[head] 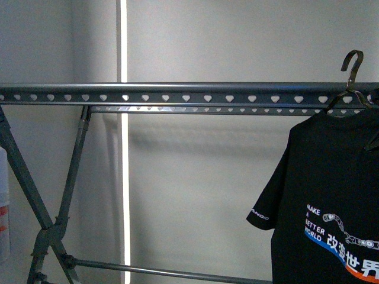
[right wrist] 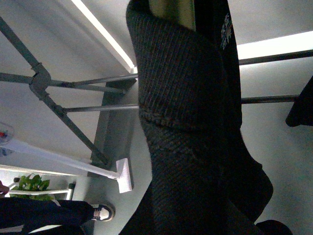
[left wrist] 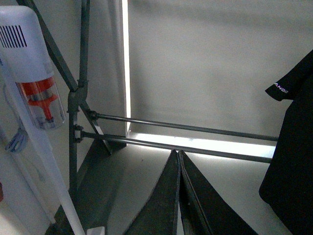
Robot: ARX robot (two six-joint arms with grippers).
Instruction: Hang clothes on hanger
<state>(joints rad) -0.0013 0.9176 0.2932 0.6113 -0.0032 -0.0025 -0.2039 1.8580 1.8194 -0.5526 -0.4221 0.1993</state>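
Observation:
The hanger (head: 177, 94), a long grey rail with heart-shaped holes, runs across the front view on crossed legs (head: 53, 231). The clothes (head: 331, 195), a black T-shirt with white print and a blue stripe, hang at the far right. A wire hook (head: 353, 64) at the shirt's neck sticks up above the rail's top edge. In the right wrist view the black fabric (right wrist: 190, 122) fills the middle and hides my right gripper, which is shut on it. My left gripper (left wrist: 178, 153) is shut and empty, low in front of the rack's lower bars (left wrist: 186, 128), left of the shirt's sleeve (left wrist: 293, 147).
A white stick vacuum (left wrist: 29, 73) leans by the rack's left leg (left wrist: 78, 98); its floor head (right wrist: 124, 175) rests on the floor. A person's shoe (right wrist: 102, 211) and a green plant (right wrist: 32, 185) are beyond it. A bright light strip (head: 124, 177) runs down the wall behind.

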